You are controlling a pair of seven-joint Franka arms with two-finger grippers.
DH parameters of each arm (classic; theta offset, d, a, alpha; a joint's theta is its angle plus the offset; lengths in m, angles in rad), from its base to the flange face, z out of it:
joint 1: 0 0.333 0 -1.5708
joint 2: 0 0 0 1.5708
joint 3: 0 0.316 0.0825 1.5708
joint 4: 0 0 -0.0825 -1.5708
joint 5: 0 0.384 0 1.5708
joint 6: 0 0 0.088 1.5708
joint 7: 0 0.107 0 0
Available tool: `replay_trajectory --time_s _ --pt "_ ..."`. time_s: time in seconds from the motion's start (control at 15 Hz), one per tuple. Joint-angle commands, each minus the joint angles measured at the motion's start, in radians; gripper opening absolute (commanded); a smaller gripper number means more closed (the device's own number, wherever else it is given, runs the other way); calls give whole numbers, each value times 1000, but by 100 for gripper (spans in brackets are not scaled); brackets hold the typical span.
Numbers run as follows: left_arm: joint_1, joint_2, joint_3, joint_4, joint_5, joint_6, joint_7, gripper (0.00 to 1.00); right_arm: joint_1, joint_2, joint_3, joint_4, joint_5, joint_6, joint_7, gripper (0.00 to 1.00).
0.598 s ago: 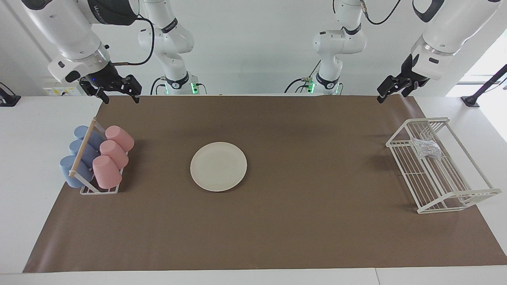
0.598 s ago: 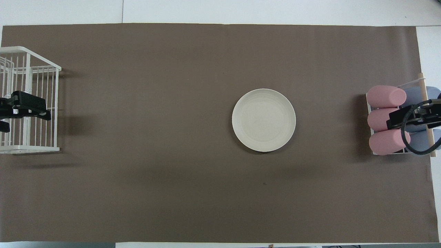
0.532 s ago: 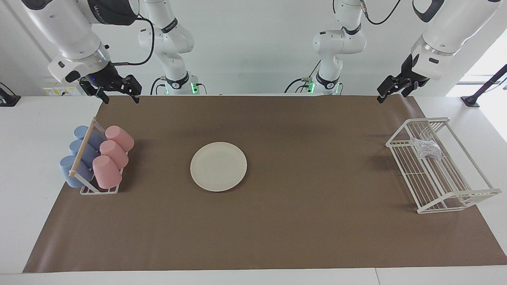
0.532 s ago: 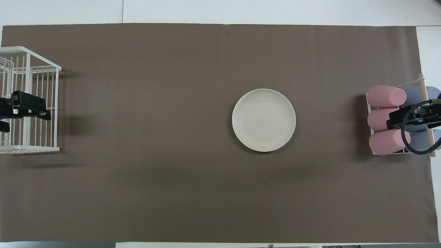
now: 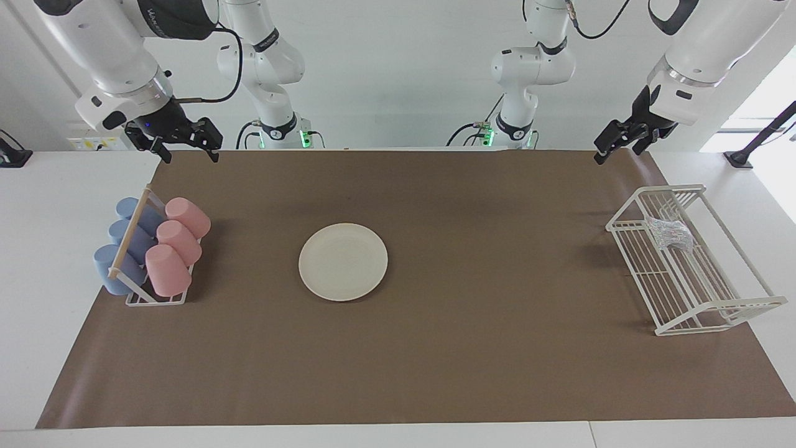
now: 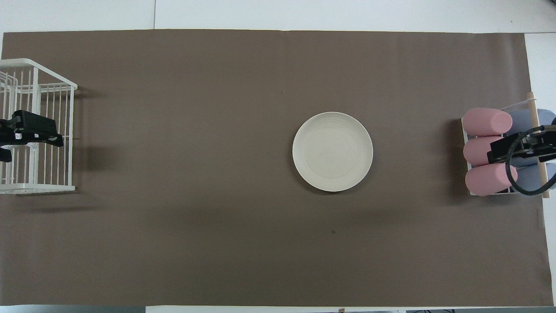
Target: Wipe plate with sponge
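Note:
The cream-white plate (image 5: 343, 262) lies flat on the brown mat near the table's middle, somewhat toward the right arm's end; it also shows in the overhead view (image 6: 332, 151). The silvery speckled sponge (image 5: 668, 233) lies in the white wire rack (image 5: 715, 305) at the left arm's end. My left gripper (image 5: 617, 152) is open and empty, raised; from above it is over that rack (image 6: 30, 143) and hides the sponge. My right gripper (image 5: 191, 155) is open and empty, raised over the cup rack (image 6: 523, 148); that arm waits.
A small rack (image 5: 130, 233) with three pink cups (image 5: 177, 249) and three blue cups (image 5: 121, 249) lying on their sides stands at the right arm's end. The brown mat (image 5: 497, 348) covers most of the white table.
My left gripper has shifted slightly over the wire rack. The right arm, plate and sponge have not moved.

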Motion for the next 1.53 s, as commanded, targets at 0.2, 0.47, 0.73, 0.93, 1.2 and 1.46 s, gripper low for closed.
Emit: replay_trajectory --time_s 0.2,0.47,0.73,0.93,1.2,1.46 --pt "-19 10 -2 -30 173 23 -88 100 -2 -16 4 -9 20 0 46 100" --pt "-92 125 -2 -55 427 43 -90 100 -2 -13 7 -5 23 2 162 100" --pt "-117 245 -2 -105 637 153 -91 100 0 -13 42 -5 25 11 395 100" --pt "-135 326 -4 -150 847 192 -82 100 0 -18 64 -5 77 13 605 100" --pt "-149 392 -2 -139 995 195 9 100 0 -22 79 -8 120 5 911 100" --pt "-137 397 -2 -132 993 199 47 100 10 -33 137 -17 108 37 1068 100"
